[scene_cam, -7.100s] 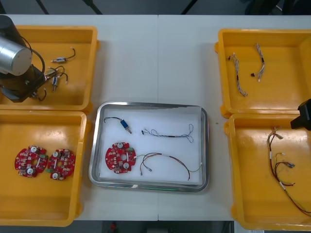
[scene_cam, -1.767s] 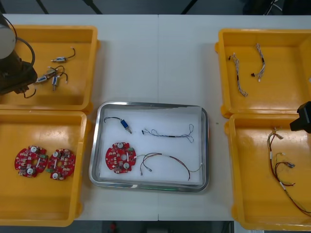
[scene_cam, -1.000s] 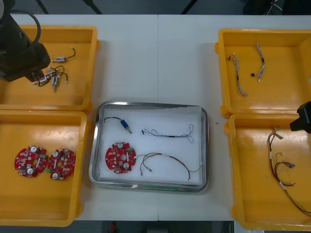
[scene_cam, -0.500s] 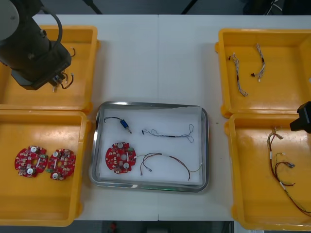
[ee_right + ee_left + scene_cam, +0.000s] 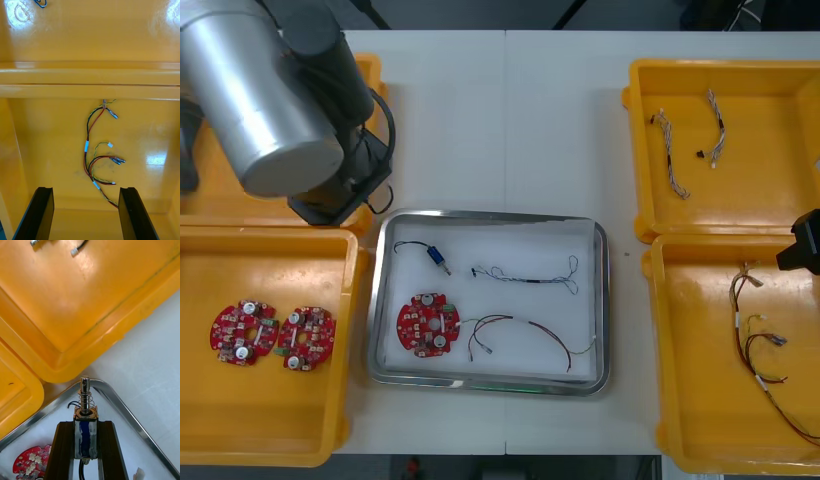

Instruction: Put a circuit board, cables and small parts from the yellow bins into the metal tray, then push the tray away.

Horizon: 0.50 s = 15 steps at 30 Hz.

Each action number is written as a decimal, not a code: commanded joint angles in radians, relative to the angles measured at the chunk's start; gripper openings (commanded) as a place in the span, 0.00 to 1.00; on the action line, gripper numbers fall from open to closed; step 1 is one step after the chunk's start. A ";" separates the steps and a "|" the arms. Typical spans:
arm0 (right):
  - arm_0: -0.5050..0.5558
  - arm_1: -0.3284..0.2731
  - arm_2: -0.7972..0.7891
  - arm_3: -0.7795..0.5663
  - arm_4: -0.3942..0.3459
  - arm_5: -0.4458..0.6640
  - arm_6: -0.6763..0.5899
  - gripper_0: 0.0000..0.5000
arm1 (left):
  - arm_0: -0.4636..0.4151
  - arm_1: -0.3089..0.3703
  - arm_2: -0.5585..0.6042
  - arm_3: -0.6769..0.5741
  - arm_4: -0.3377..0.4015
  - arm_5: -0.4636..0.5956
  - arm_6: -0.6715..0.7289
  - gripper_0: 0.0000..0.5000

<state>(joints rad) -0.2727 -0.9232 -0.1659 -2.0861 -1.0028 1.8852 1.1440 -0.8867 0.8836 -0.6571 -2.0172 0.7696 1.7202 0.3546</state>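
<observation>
1. The left gripper (image 5: 85, 427) pinches a small metal part (image 5: 85, 395) between its two fingers. The part has a blue body and a spring on top.
2. It hangs over the far left corner of the metal tray (image 5: 125, 410), just beside a corner of a yellow bin (image 5: 56, 296).
3. In the tray lie a red circuit board (image 5: 428, 324), a second small part (image 5: 438, 257) on a black wire, a blue and white cable (image 5: 520, 278) and a red and yellow cable (image 5: 510, 320).
4. The right gripper (image 5: 86, 191) hangs at the table's right edge, over the near right bin (image 5: 45, 150). Its fingers stand wide apart and hold nothing. A bunch of red and yellow cables (image 5: 93, 157) lies below it.
</observation>
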 commanded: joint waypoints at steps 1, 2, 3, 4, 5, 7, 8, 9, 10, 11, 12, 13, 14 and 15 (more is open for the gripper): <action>0.010 -0.042 -0.023 -0.025 -0.008 -0.006 0.019 1.00 | 0.048 -0.098 -0.042 -0.032 -0.108 0.024 -0.054 0.00; 0.010 -0.042 -0.023 -0.025 -0.008 -0.006 0.019 1.00 | 0.054 -0.115 -0.056 -0.032 -0.133 0.027 -0.049 0.00; 0.010 -0.042 -0.023 -0.025 -0.008 -0.006 0.019 1.00 | 0.058 -0.129 -0.068 -0.032 -0.151 0.030 -0.046 0.00; 0.010 -0.042 -0.023 -0.025 -0.008 -0.006 0.019 1.00 | 0.060 -0.141 -0.079 -0.032 -0.164 0.032 -0.042 0.00; 0.010 -0.042 -0.023 -0.025 -0.008 -0.006 0.019 1.00 | 0.063 -0.155 -0.093 -0.031 -0.182 0.033 -0.037 0.00; 0.010 -0.042 -0.023 -0.025 -0.008 -0.006 0.019 1.00 | 0.072 -0.172 -0.107 -0.031 -0.207 0.036 -0.029 0.00; 0.010 -0.042 -0.023 -0.025 -0.008 -0.006 0.019 1.00 | 0.081 -0.186 -0.116 -0.031 -0.225 0.036 -0.025 0.00; 0.010 -0.042 -0.023 -0.025 -0.008 -0.006 0.019 1.00 | 0.084 -0.190 -0.119 -0.031 -0.231 0.036 -0.023 0.00; 0.010 -0.042 -0.023 -0.025 -0.008 -0.006 0.019 1.00 | 0.095 -0.201 -0.134 -0.031 -0.253 0.035 -0.022 0.00; 0.010 -0.042 -0.023 -0.025 -0.008 -0.006 0.019 1.00 | 0.098 -0.202 -0.141 -0.031 -0.260 0.035 -0.022 0.00; 0.010 -0.042 -0.023 -0.025 -0.008 -0.006 0.019 1.00 | 0.101 -0.206 -0.147 -0.032 -0.265 0.036 -0.022 0.00; 0.010 -0.042 -0.023 -0.025 -0.008 -0.006 0.019 1.00 | 0.107 -0.212 -0.168 -0.031 -0.282 0.035 -0.022 0.00; 0.010 -0.042 -0.023 -0.025 -0.008 -0.006 0.019 1.00 | 0.111 -0.213 -0.173 -0.031 -0.288 0.035 -0.022 0.00; 0.010 -0.042 -0.023 -0.025 -0.008 -0.006 0.019 1.00 | 0.117 -0.219 -0.182 -0.031 -0.297 0.033 -0.022 0.00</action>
<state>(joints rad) -0.2722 -0.9237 -0.1659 -2.0861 -1.0029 1.8852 1.1440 -0.7933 0.6909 -0.7972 -2.0182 0.5058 1.7461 0.3509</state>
